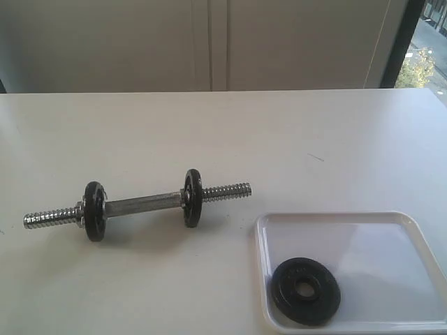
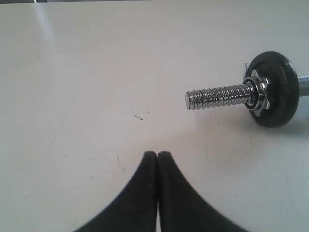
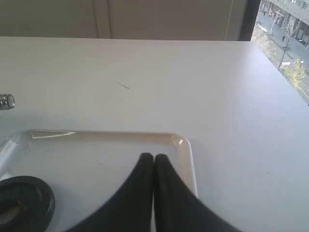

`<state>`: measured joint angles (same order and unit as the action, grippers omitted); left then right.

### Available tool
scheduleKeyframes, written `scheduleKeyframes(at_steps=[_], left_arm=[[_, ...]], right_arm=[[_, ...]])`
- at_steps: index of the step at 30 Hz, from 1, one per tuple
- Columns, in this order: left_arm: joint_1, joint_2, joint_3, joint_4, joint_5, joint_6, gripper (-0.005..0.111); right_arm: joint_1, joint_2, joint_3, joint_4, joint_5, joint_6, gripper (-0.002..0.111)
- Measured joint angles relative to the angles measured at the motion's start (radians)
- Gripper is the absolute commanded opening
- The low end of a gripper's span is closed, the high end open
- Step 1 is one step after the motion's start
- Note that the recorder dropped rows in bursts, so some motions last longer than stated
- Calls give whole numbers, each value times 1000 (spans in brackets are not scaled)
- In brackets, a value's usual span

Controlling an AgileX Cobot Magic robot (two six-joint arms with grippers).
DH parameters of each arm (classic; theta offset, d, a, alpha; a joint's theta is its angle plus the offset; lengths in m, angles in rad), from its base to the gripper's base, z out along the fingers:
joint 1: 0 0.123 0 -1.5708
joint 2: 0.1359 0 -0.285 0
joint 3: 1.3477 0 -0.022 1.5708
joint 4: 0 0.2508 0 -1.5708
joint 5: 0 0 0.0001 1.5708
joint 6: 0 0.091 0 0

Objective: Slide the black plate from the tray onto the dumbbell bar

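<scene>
Nothing had been picked up: the black plate (image 1: 306,291) lay flat inside the tray (image 1: 391,218), tucked toward the corner nearest the camera and the bar, close to the low lip on two sides. The dumbbell bar (image 1: 143,204) rested on the table (image 1: 209,125) well apart from it, already carrying two matching discs (image 1: 95,211) (image 1: 193,197), with its threaded end (image 1: 227,190) pointing toward the tray. By my reading this was the very start, the reach-and-grasp step not yet begun. The right claw (image 3: 153,156) hung over the tray with its fingers clenched together on nothing, and the plate showed only at the margin of that wrist view. The left claw (image 2: 158,154) was likewise pinched shut and empty, sitting just short of the bar's other threaded tip (image 2: 219,96). The next move called for the right claw to spread and drop onto the plate's rim, and a flat disc so near the lip would likely leave little room for a finger on that side. Between tray and threaded end lay bare table, good room for tipping the plate upright and lining its hole with the bar. The left claw seemed well placed to steady the bar, which could roll.
</scene>
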<state>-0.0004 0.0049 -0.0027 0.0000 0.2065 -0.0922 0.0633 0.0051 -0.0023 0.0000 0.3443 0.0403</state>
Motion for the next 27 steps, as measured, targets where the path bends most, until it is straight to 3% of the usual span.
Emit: scheduleKeyframes(at_steps=[12,18,22,27], left_arm=[[0,0,0,6,-5,0,0],[0,0,0,8,-110,0,0],[0,0,0,8,-261,0,0],[0,-2,0,8,-586,0,0]], right_arm=[[6,0,0,0,0,0,1],[6,0,0,0,0,0,1],[6,0,0,0,0,0,1],[6,0,0,0,0,0,1]])
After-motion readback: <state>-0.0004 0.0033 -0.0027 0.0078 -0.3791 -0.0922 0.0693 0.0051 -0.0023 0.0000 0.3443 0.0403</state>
